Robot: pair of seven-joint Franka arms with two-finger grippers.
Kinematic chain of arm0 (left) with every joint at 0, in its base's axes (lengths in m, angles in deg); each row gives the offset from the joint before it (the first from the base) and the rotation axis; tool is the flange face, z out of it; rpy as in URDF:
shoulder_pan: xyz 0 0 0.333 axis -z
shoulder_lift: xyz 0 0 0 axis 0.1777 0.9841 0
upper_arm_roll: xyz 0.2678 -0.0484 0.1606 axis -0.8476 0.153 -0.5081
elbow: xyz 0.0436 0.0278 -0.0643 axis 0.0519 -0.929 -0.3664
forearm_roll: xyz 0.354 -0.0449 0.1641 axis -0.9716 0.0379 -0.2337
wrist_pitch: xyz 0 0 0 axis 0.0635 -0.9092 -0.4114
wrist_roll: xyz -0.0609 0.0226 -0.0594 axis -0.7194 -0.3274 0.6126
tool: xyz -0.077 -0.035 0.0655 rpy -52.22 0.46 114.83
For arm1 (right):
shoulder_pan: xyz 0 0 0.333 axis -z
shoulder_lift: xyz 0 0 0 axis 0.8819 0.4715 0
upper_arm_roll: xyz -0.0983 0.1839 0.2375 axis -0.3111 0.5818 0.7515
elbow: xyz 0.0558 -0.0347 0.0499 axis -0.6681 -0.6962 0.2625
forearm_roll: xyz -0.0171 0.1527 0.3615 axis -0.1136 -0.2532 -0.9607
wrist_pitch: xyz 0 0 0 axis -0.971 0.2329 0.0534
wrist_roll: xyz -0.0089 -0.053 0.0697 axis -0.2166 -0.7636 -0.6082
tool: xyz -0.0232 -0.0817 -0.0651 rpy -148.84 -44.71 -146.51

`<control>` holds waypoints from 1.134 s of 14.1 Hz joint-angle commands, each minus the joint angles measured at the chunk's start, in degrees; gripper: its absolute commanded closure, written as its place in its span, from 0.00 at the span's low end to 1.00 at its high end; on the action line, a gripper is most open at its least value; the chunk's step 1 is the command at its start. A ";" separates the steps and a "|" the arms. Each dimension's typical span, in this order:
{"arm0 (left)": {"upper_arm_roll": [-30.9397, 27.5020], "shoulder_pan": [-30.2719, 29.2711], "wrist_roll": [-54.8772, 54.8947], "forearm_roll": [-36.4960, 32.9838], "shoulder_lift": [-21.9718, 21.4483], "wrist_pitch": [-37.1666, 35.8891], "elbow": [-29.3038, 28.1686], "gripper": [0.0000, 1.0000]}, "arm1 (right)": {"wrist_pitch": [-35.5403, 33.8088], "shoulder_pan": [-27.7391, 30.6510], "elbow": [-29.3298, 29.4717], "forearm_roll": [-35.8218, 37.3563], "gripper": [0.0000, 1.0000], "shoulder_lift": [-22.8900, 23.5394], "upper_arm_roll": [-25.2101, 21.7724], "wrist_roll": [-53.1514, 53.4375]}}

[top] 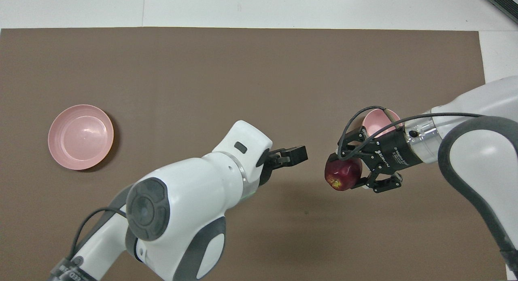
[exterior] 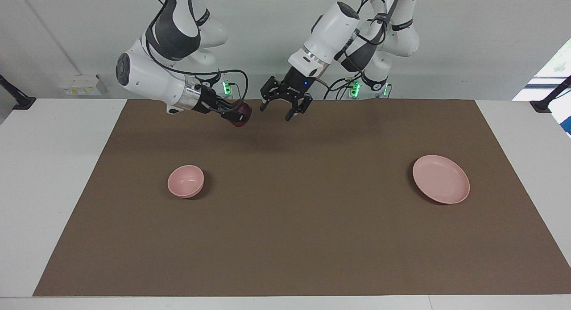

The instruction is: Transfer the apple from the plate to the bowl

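Brown mat over a white surface (exterior: pixel 53 176), plain grey wall past the robots, nothing else cluttering things up. Both arms are up in the air over the robots' end of the mat. The left gripper (exterior: pixel 285 108) hangs with its jaws spread apart and nothing in them, so I'd guess it's drawing back after handing over the apple. The right gripper (exterior: pixel 235 115) has its jaws clamped on the apple (top: pixel 343 174), so the apple is off the plate (exterior: pixel 440 179), which sits bare toward the left arm's end. The bowl (exterior: pixel 185 181) is toward the right arm's end, on the mat, below and a bit apart from where the apple hangs.

What could go sideways: the grip looks sideways-on and the apple is round and smooth, so a quick swing might let it roll out early. The bowl is small and barely wider than the apple, so a release slightly off centre could hit the rim and bounce away, or tip the bowl.

Apple itself: small, dark red, glossy, yellowish patch showing in the overhead view
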 commanded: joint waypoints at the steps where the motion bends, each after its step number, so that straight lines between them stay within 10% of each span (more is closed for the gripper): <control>1: 0.29 -7.08 7.66 -0.60 0.04 -10.32 1.11 0.00 | -0.89 0.59 -0.40 6.68 1.00 -0.81 0.28 -6.50; 5: 0.20 -17.19 13.94 -0.95 -0.40 -19.74 1.28 0.00 | 1.38 0.59 -0.31 18.72 1.00 -0.63 0.28 -17.40; 9: 0.29 -23.96 19.89 -15.42 -0.22 -28.18 4.44 0.00 | 11.56 1.64 -0.58 28.48 1.00 0.94 0.28 -27.86; 16: 0.29 -30.74 30.90 -23.45 -0.84 -37.67 12.61 0.00 | 27.92 4.72 -0.49 32.63 1.00 9.99 0.28 -39.74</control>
